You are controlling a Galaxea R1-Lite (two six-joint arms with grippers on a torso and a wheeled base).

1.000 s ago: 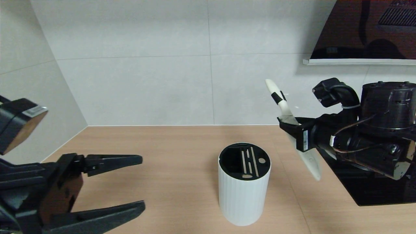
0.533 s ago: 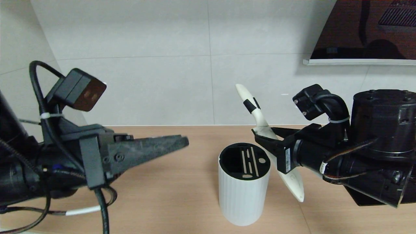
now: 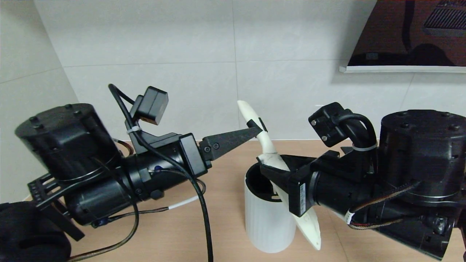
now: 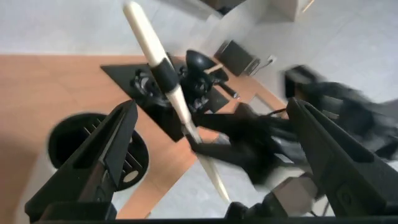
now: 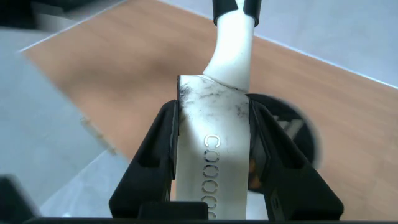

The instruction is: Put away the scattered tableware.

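In the head view, the left arm lay level across from the left, its left gripper (image 3: 255, 131) pointing right with its tip at the black band on the handle of a white knife (image 3: 267, 143). The right arm came in from the right, also about level. Its right gripper (image 3: 275, 163) was clamped on the knife's middle. The knife stood tilted, handle up toward the wall. Its blade hung low before the right side of a white ribbed utensil holder (image 3: 267, 225), which stood on the wooden table (image 3: 225, 203).

In the left wrist view, the left gripper's (image 4: 212, 107) fingers stood wide apart, the knife's (image 4: 158, 62) handle between them and touching neither. The holder's (image 4: 87, 146) dark mouth lay beyond.

In the right wrist view, the right gripper (image 5: 214, 112) pressed both sides of the knife (image 5: 233, 43), above the holder (image 5: 292, 134).
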